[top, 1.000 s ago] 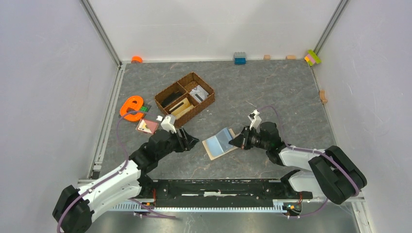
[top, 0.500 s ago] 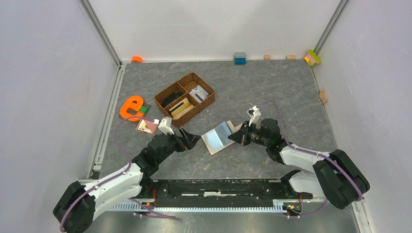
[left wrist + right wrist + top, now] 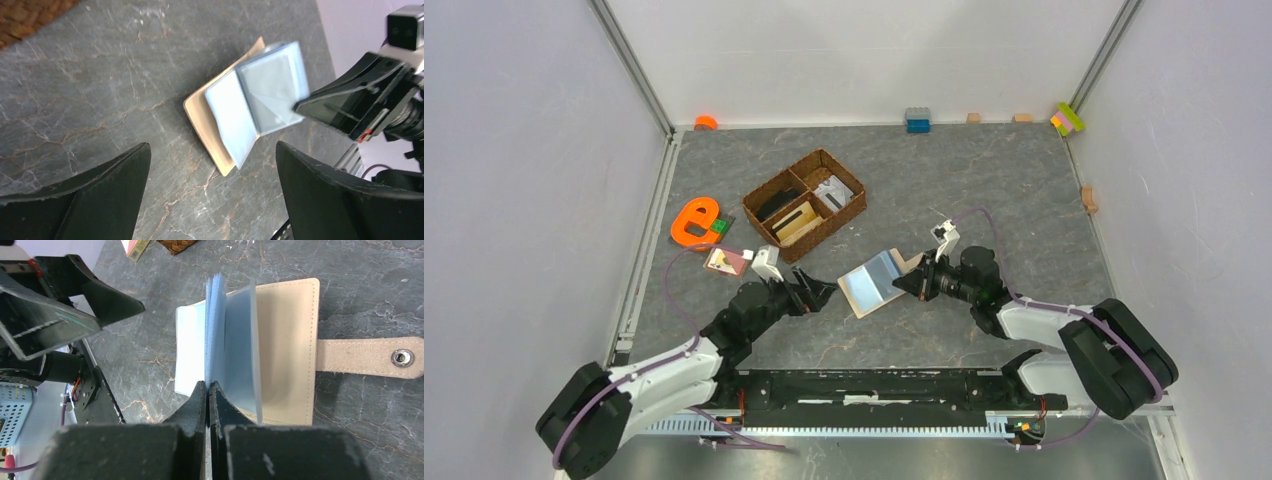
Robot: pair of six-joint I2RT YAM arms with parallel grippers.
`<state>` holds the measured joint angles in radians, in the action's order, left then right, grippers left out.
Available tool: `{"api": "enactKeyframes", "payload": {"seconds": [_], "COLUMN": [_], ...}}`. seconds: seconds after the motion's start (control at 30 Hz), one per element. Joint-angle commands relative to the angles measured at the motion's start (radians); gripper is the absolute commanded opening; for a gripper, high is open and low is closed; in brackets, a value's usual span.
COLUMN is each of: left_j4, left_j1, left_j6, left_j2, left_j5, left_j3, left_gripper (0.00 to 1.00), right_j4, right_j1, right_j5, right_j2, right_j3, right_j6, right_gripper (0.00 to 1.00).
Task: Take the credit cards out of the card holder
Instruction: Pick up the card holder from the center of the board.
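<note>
Beige-tan folding card holder is lying open, tab pointing right; right gripper is pinching its sleeves, left gripper gaping.

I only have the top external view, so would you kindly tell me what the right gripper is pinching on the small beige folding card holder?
Observer: The right gripper is shut on the edges of the clear-grey sleeves, which fan upright from the card holder.
Operator: Is its closing tab fastened?
Observer: No, the tab lies flat on the table, metal snap exposed.
Operator: And the left gripper?
Observer: The left gripper is open and empty, apart from the holder.
</note>
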<state>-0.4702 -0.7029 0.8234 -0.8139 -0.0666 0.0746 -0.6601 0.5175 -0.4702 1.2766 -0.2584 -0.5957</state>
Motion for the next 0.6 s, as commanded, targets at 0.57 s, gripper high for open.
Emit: {"api": "enactKeyframes", "payload": {"seconds": [0.57], "left_j4": [-0.485], "left_j1": [-0.001], "left_j6": [-0.003], "left_j2": [-0.509], "left_j5": [0.240], "left_j3": [0.080], "left_gripper": [1.00], "right_j4": [-0.198], "right_j1": [0.006], "right_j5": [-0.039], "right_j2": [-0.025], "right_j3": [0.031], "right_j6": [-0.090], "right_gripper": [0.00]}}
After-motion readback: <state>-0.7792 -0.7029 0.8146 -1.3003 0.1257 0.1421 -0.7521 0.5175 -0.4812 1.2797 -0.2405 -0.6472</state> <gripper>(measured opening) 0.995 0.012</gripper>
